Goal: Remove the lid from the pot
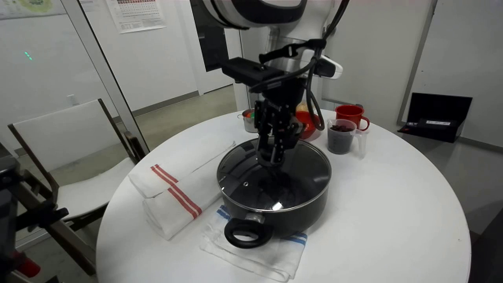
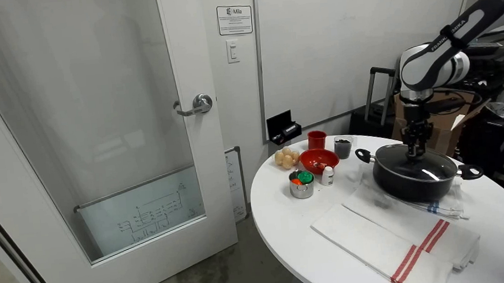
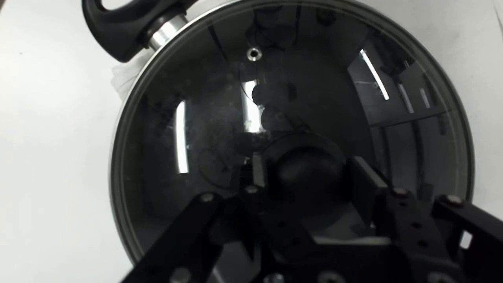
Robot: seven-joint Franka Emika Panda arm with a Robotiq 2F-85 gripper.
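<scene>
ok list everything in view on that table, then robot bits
Large loop-handled pot: one, black, on blue-striped cloth
Blue-striped cloth: one, white, under pot
Round glass lid: one, transparent, on pot
Red-striped cloth: one or two, white, beside pot
Handled mug: one, red, on table
Round bowl: one, red, on table
Dark-filled measuring cup: one, clear, beside mug
Small metal container: one, silver, near bowl
Small pieces: two seen, orange, green, in container
Small bottle: one, white, beside bowl
Small round items: several, pale yellow, near bowl
Two-fingered gripper: one, black, around lid's knob
Robot arm: one, black-and-white, above table
</scene>
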